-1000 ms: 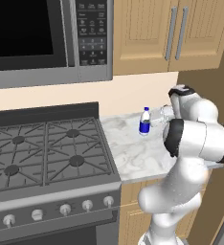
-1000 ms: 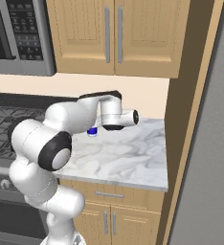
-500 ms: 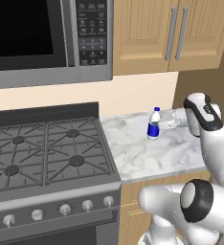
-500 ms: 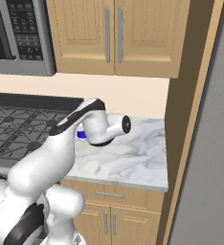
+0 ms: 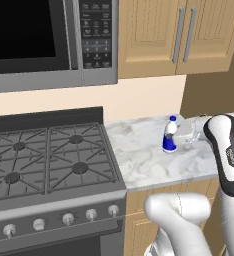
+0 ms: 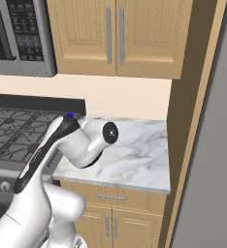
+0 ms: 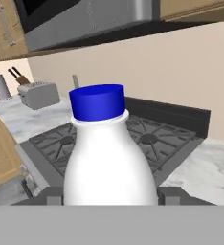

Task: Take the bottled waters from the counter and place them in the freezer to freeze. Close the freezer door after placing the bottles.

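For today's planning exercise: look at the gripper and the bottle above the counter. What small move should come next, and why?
Probably carry the lifted bottle on toward the freezer. The gripper looks shut on the bottle, a finger on each side, while the bottle appears to be held upright above the counter.

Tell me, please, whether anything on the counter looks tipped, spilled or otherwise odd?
Nothing stands out. The bottle is held upright above the counter with its blue cap on, and the tool is closed around it. No spill shows on the marble.
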You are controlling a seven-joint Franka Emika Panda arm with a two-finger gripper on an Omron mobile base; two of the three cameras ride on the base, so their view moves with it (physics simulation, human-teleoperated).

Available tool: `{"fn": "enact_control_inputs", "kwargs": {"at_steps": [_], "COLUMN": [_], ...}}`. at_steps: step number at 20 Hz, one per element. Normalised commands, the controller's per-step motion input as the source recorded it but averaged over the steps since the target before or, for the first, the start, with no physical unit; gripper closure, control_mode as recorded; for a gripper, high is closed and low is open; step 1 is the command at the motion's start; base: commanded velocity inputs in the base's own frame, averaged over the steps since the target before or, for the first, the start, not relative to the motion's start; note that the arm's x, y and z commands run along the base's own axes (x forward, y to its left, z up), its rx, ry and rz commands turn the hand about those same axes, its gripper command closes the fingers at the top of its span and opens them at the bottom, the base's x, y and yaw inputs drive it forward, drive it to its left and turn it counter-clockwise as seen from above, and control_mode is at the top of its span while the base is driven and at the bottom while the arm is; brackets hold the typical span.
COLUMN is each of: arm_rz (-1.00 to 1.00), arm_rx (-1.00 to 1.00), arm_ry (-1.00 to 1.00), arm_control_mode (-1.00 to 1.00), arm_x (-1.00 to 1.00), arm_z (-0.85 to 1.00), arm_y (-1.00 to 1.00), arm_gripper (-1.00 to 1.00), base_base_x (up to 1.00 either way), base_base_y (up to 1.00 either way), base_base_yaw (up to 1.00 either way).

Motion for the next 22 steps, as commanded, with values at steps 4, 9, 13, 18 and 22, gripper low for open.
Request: {"fn": "enact_control_inputs", "kwargs": {"at_steps": [4, 9, 13, 18, 22], "arm_rz": [-0.02, -0.06, 0.0, 0.0, 0.0], "arm_rx": [-0.09, 0.01, 0.0, 0.0, 0.0], "arm_ry": [-0.16, -0.11, 0.0, 0.0, 0.0], "arm_control_mode": [-1.0, -1.0, -1.0, -1.0, -1.0], "arm_x": [-0.6, -0.34, -0.01, 0.0, -0.01], "arm_z": [0.12, 0.01, 0.0, 0.0, 0.0], "arm_y": [0.0, -0.01, 0.0, 0.0, 0.0], "arm_gripper": [1.0, 1.0, 1.0, 1.0, 1.0], "base_base_x": [0.0, 0.0, 0.0, 0.0, 0.0], "base_base_y": [0.0, 0.0, 0.0, 0.0, 0.0], "base_base_yaw": [0.0, 0.0, 0.0, 0.0, 0.0]}}
